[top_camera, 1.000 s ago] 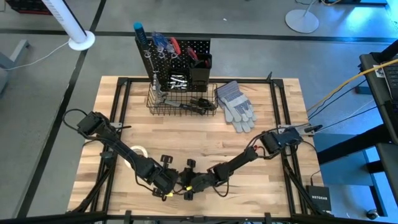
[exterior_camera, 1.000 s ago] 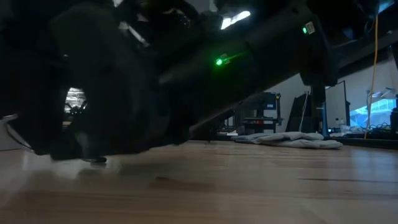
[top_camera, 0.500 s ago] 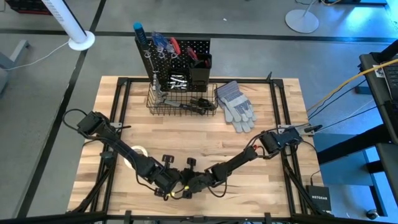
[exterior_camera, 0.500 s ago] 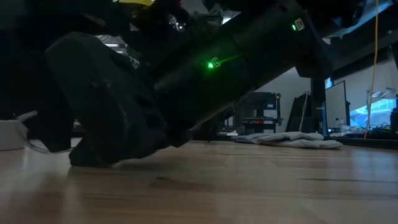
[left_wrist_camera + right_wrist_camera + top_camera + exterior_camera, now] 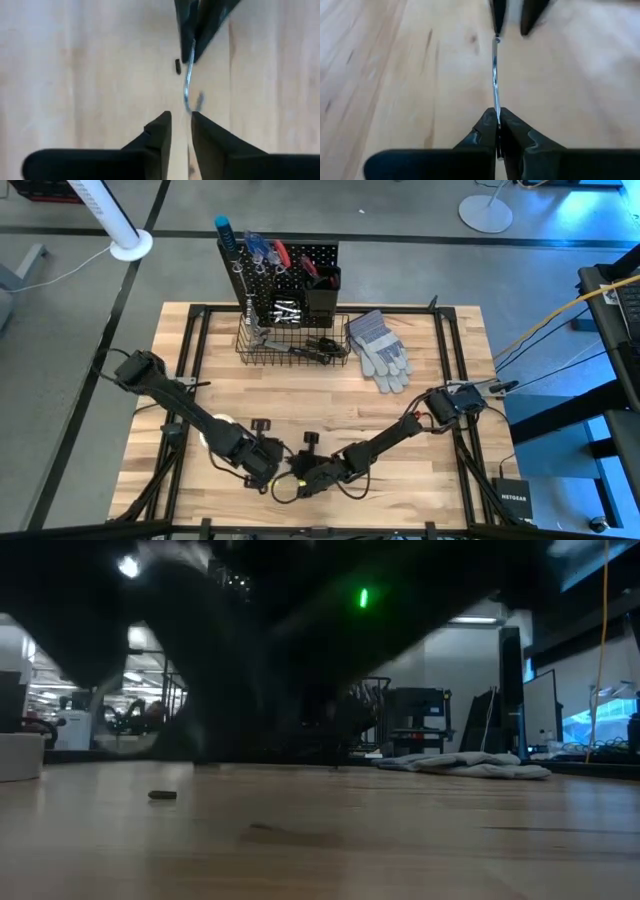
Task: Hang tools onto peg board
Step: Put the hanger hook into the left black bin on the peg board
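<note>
Pale wood table (image 5: 420, 395), thin silver hook (image 5: 495, 75).

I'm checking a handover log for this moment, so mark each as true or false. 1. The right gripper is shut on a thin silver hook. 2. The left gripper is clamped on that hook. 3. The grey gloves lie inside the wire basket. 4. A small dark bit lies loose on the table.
1. True: the right gripper is shut on the thin silver hook.
2. False: the left gripper stands slightly open, just off the hook's curved end.
3. False: the grey gloves lie on the table beside the wire basket.
4. True: the small dark bit lies on the table.
</note>
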You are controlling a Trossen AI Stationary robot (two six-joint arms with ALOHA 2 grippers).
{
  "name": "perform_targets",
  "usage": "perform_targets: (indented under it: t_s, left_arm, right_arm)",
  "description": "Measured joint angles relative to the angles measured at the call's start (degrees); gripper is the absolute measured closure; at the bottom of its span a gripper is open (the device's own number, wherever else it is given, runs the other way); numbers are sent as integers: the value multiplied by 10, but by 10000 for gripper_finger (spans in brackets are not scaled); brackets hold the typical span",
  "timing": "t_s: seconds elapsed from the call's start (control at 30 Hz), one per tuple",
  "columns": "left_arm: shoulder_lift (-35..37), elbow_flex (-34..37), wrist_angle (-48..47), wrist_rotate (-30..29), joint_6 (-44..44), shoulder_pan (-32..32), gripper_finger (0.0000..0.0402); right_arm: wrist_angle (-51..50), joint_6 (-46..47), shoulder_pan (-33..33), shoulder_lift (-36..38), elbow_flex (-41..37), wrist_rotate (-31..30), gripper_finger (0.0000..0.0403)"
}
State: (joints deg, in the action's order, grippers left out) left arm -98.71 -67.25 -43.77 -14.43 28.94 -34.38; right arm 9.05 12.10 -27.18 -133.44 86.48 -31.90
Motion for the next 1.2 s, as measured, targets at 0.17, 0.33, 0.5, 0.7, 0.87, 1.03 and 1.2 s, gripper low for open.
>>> perform_targets:
  t_s: [0.17, 0.33, 0.5, 0.7, 0.87, 1.03, 1.2]
  left_arm:
    - [90, 4, -38, -122, 20, -51, 321]
    - [171, 40, -20, -264, 66, -128, 322]
    - [202, 121, 30, -356, 141, -193, 323]
    - [200, 231, 201, -368, 182, -223, 320]
    - [200, 292, 316, -366, 162, -227, 320]
    - [200, 299, 327, -366, 157, -224, 320]
    - [200, 299, 329, -368, 138, -209, 320]
  right_arm:
    - [-39, -6, -14, 45, 0, -34, 395]
    - [-69, -8, -27, 89, 0, -66, 392]
    - [-83, -8, -28, 130, 0, -109, 391]
    - [-79, -22, -5, 179, 1, -180, 389]
    - [-49, -53, 37, 209, 1, -190, 392]
    - [-15, -108, 91, 207, 37, -185, 392]
    - [-16, -111, 160, 193, 63, -187, 391]
